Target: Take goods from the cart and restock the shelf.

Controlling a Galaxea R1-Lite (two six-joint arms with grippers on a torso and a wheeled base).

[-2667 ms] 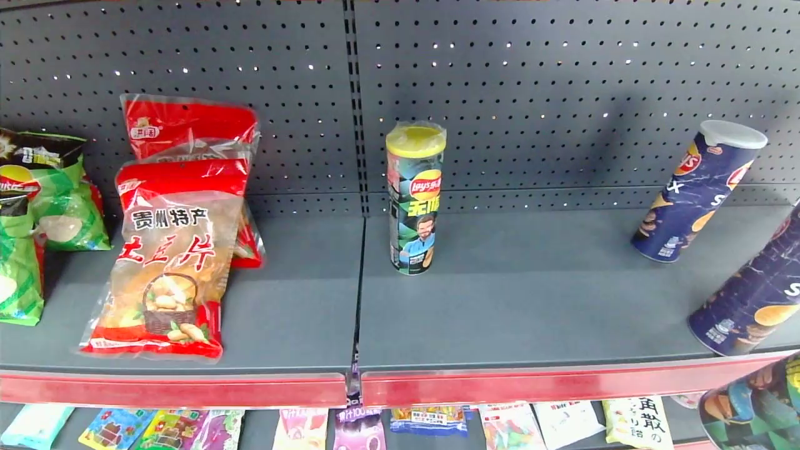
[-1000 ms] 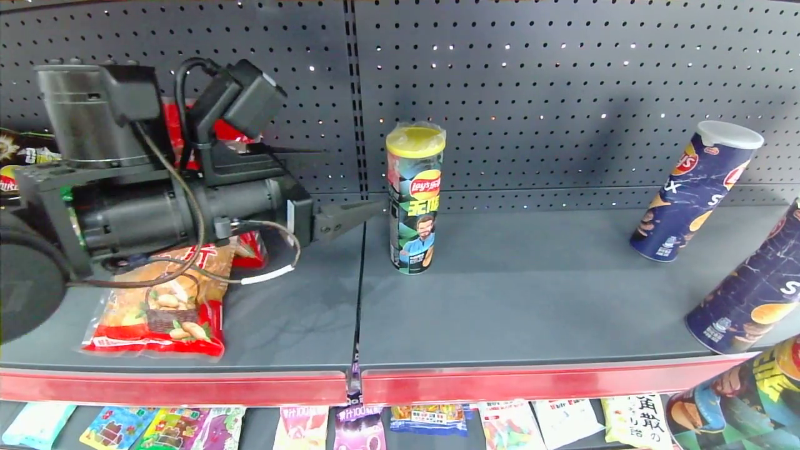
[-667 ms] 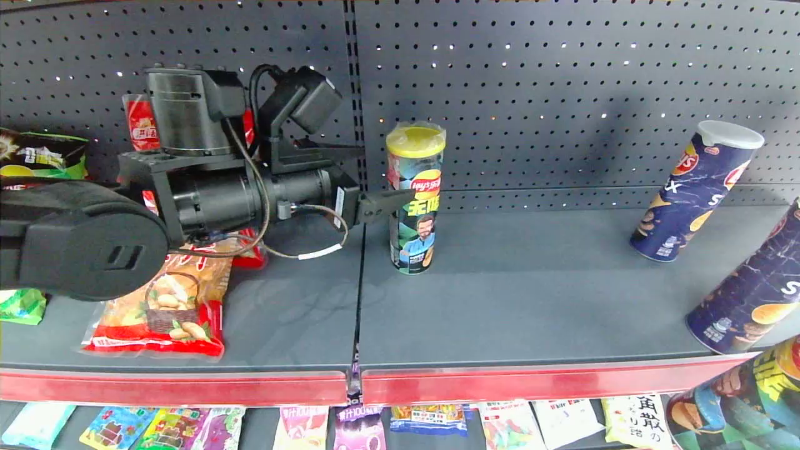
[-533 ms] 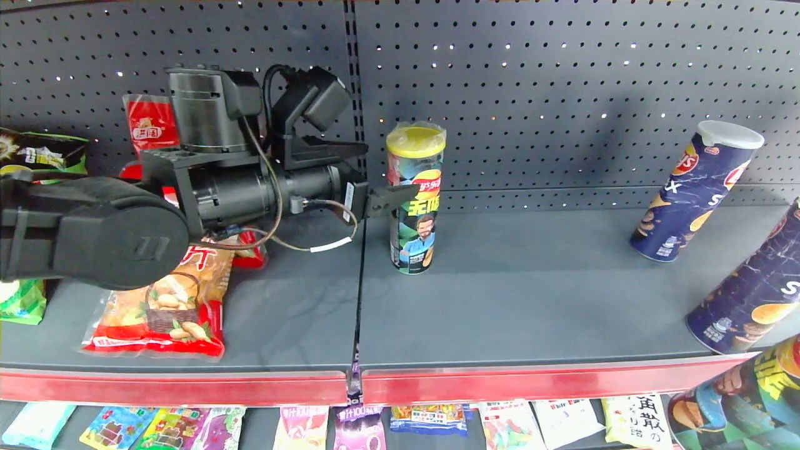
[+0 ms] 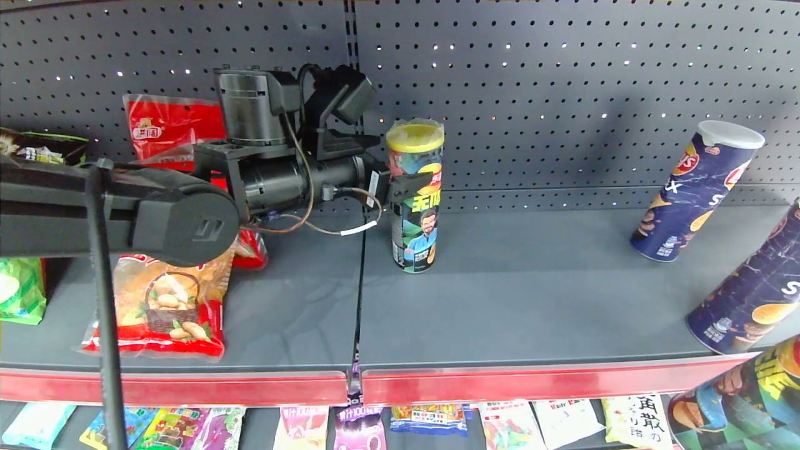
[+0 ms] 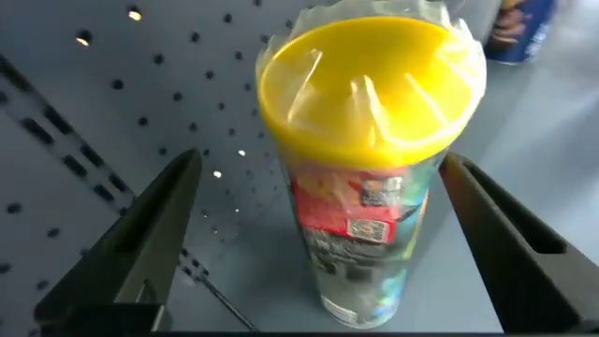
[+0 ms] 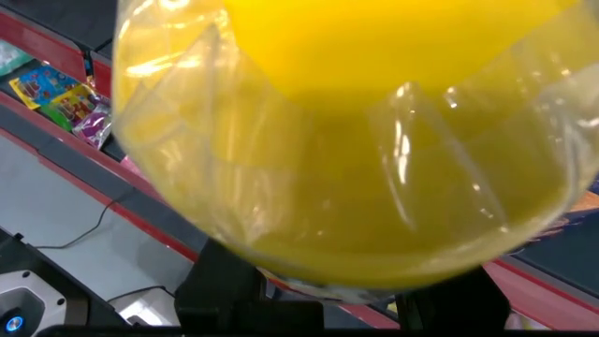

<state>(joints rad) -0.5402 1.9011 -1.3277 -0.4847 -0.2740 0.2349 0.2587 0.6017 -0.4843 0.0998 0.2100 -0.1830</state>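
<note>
Left wrist view: left gripper (image 6: 323, 248) fingers (image 6: 140, 243) wide, flanking the upright yellow-lid can (image 6: 370, 159), gaps both sides. Head view: open shelf (image 5: 531, 300) runs from that can to the leaning blue can (image 5: 694, 194). Right wrist view: right gripper (image 7: 337, 298) clasps another can (image 7: 356, 140).

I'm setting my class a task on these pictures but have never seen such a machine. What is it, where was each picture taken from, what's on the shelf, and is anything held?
It is a two-armed robot restocking a shop shelf. The wide picture comes from a camera on its head; the other two from cameras on its wrists. On the shelf are a yellow-lidded can, red snack bags to its left and two blue cans to its right. The left gripper is open, one finger on each side of that can, not yet closed on it. The right wrist camera looks down on a second can, held by the right gripper out in front of the shelf.
</note>
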